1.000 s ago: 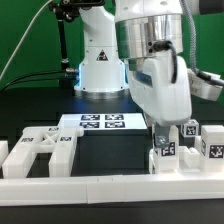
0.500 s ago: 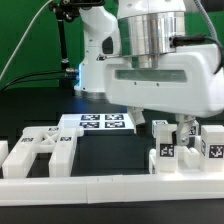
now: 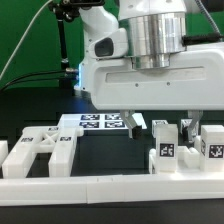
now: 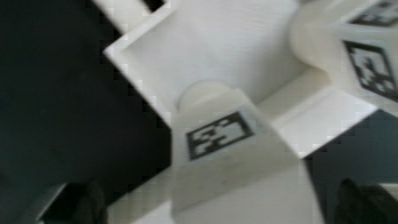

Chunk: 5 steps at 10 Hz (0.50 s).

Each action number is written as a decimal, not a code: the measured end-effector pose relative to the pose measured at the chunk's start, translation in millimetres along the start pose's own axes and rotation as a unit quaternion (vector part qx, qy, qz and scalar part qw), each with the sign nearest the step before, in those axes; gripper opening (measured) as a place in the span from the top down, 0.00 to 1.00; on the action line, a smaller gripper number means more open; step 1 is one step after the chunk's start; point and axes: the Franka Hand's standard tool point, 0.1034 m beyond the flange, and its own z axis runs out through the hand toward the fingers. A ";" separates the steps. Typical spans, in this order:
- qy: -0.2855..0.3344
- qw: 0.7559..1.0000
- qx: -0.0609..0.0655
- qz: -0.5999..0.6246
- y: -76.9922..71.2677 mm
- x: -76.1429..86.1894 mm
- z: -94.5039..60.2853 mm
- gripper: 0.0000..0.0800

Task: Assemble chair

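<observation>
— Tool (image 3: 160, 122) in the exterior view: how do we read it?
— We see its fingers (image 3: 130, 120) spread wide, pinching nothing, hanging just above the chair (image 3: 212, 150) parts at the exterior view's right; one tagged block (image 3: 165, 152) stands under the gap between them.
— And the rest of the chair?
— More white parts lie at the exterior view's left, all on the black surface (image 3: 30, 110) behind the low white rim wall (image 3: 100, 186); the marker board (image 3: 100, 122) lies farther back.
— Wrist view?
— We see white chair parts close below, three tags in view; they are blurred, so which parts carry them we cannot tell.
</observation>
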 end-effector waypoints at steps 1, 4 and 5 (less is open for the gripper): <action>0.004 0.996 -0.017 -0.089 -3.5 0.0 1.3 0.19; 0.007 0.998 -0.017 -0.067 -4.0 0.4 2.6 0.51; 0.007 0.998 -0.016 -0.055 -4.2 0.2 2.7 0.51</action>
